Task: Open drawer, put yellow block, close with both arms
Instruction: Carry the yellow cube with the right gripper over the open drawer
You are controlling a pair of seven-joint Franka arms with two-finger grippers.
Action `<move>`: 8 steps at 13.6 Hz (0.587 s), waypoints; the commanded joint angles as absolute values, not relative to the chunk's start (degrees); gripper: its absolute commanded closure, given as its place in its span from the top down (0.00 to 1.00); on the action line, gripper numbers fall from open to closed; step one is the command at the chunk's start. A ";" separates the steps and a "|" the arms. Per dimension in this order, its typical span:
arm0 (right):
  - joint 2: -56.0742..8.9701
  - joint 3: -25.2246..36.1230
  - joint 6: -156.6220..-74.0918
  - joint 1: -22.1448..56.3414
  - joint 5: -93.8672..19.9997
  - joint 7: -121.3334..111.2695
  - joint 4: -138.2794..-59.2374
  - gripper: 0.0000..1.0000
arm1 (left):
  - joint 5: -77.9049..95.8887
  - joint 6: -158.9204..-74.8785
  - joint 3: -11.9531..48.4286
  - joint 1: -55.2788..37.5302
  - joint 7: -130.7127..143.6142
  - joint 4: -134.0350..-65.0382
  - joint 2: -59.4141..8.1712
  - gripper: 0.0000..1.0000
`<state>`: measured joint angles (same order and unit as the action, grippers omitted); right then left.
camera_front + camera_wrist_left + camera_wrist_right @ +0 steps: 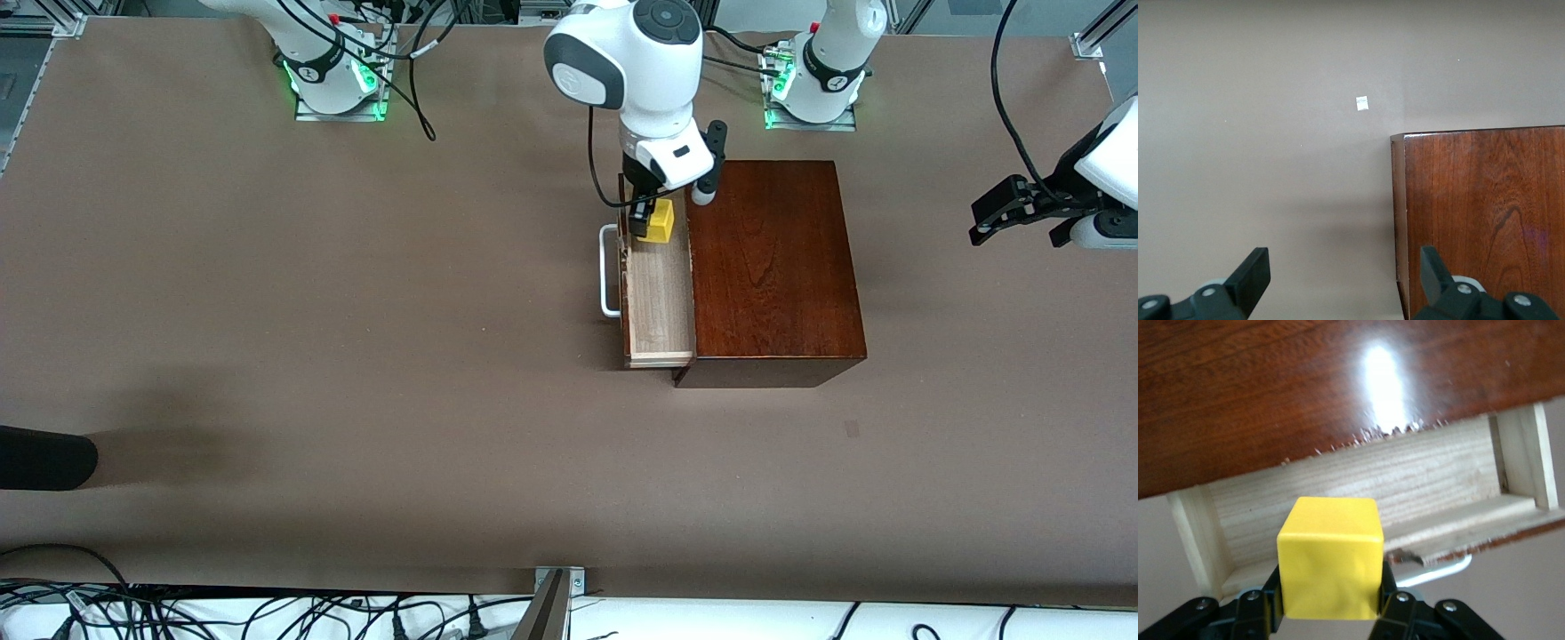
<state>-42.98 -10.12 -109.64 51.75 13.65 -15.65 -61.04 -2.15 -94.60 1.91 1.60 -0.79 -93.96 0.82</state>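
Observation:
The drawer [660,302] stands pulled out of the dark mahogany box [772,267], its pale wood tray open and its white handle [608,271] toward the right arm's end. My right gripper [647,218] is shut on the yellow block [660,220] and holds it over the drawer's end nearest the robot bases. In the right wrist view the block [1330,557] sits between the fingers above the tray [1358,493]. My left gripper [1009,213] is open and empty, waiting over the table beside the box; in its wrist view [1345,277] the box corner [1485,213] shows.
A small white scrap [1362,103] lies on the brown table. A dark object [44,458] pokes in at the table's edge at the right arm's end, near the front camera. Cables run along the front edge.

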 commanded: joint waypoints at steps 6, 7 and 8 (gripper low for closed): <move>-47.10 -9.40 -109.60 53.53 18.10 -29.15 -57.48 0.00 | -1.85 -94.31 2.02 1.41 -2.11 -93.87 1.14 1.00; -47.28 -9.23 -110.38 53.44 18.19 -31.01 -57.48 0.00 | -1.85 -94.31 1.93 1.41 -2.11 -93.78 1.14 1.00; -47.98 -9.05 -110.74 53.44 18.19 -31.55 -57.57 0.00 | -1.85 -94.22 1.93 1.41 -2.11 -93.34 1.14 1.00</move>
<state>-45.94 -9.43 -110.27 53.06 17.02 -28.79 -59.91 -2.15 -94.61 2.09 1.51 -0.97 -93.95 0.82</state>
